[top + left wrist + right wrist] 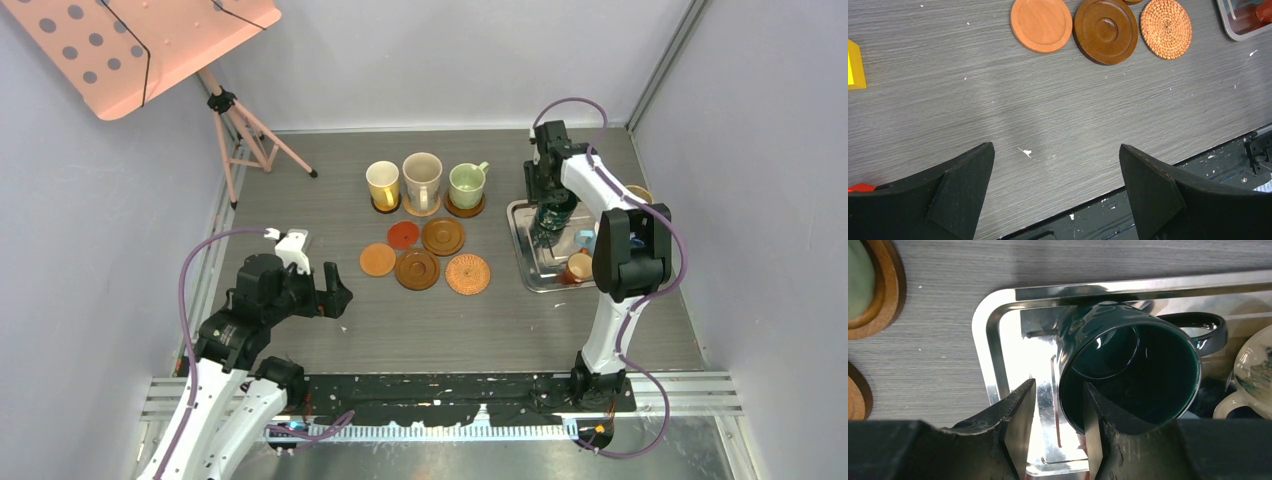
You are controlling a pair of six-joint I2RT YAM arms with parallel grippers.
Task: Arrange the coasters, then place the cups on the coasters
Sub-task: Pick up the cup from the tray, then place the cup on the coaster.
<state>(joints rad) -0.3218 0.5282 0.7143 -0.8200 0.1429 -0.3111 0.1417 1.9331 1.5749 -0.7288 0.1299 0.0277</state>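
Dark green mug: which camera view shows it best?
The right wrist view: the dark green mug fills it, rim, inside and handle clear, right fingers straddling its wall. The top view shows only a dark patch under the right arm; the left wrist view shows none of it.

Your dark green mug (1133,370) stands upright, its rim wall between the parted fingers of your right gripper (1057,390). Five bare coasters (1105,31) lie ahead of your left gripper (1055,147), with three cups (422,178) beyond.
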